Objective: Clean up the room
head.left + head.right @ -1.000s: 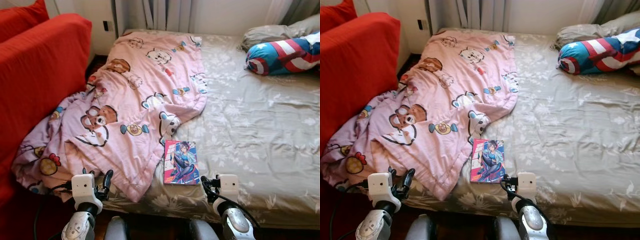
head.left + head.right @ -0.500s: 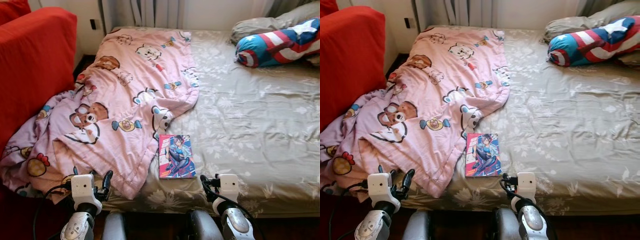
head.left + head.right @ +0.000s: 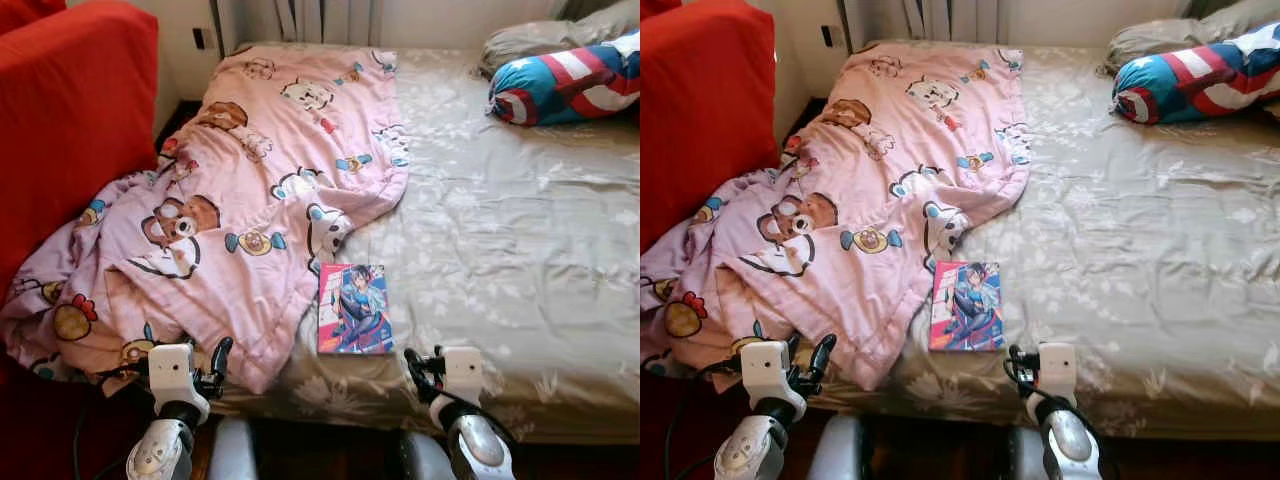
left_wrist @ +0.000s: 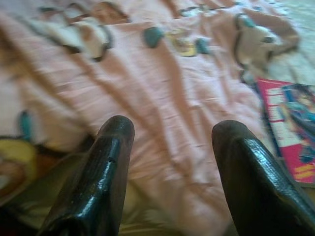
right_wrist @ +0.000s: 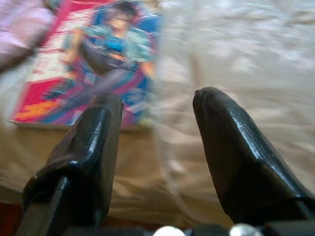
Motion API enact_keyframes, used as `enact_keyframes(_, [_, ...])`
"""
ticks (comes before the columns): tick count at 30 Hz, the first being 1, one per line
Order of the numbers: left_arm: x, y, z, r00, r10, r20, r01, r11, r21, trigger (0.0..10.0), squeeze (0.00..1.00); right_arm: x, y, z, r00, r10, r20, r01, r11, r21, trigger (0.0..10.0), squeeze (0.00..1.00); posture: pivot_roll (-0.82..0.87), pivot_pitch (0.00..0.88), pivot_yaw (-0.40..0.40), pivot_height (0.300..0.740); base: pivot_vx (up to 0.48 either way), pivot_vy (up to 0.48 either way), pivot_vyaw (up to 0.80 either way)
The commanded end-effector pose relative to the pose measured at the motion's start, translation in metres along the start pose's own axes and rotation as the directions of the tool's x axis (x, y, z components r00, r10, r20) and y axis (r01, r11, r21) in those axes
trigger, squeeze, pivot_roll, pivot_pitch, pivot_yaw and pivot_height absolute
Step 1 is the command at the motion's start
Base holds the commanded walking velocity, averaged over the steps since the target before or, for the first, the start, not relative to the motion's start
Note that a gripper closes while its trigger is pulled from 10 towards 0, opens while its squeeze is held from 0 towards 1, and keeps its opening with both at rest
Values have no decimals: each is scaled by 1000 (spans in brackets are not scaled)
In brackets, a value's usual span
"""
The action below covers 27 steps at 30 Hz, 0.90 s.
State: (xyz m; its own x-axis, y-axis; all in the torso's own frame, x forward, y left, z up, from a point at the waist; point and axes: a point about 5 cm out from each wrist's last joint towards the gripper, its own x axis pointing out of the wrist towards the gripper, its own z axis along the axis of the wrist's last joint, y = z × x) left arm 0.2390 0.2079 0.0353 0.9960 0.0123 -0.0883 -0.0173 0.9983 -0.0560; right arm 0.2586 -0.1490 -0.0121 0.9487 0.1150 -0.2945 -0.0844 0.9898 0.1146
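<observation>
**Inspector:** Two grippers, left [image 3: 218,358] and right [image 3: 420,366], wait low at the bed [image 3: 520,230] edge, fingers spread wide, holding nothing.

**Clerk:** Items to tidy?

**Inspector:** Glossy flat book [image 3: 354,308] near the edge, just ahead of the right gripper; soft rumpled pink blanket [image 3: 250,200] partly slid off, likely needing straightening.

Here's the bed [image 3: 520,230], dressed in a beige floral sheet. A pink cartoon-print blanket [image 3: 250,200] sprawls over its left half and spills off the near left corner. Just beside the blanket's edge, near the front, a comic book [image 3: 353,309] lies flat. Far right corner: a star-and-stripes bolster pillow [image 3: 565,88], a grey pillow [image 3: 540,45] behind.
</observation>
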Motion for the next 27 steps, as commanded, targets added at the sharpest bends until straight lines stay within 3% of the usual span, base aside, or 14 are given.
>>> enact_keyframes(1, [-3,-1,-4,1000,-3,-21,3,1000,-7,10000,0,-3,-2,-4,1000,-2,-11,2,1000,4,10000,0,49,151,-24,613,0,0,0])
enact_keyframes(16, [-2,-1,-5,1000,-16,-26,16,1000,-13,10000,0,-3,-1,-5,1000,10,-18,-10,1000,11,10000,0,50,156,-23,613,0,0,0])
enact_keyframes(27, [-1,-1,-5,1000,-15,-25,15,1000,-8,10000,0,-2,3,-5,999,36,-23,-36,999,6,10000,0,52,158,-24,613,258,0,319])
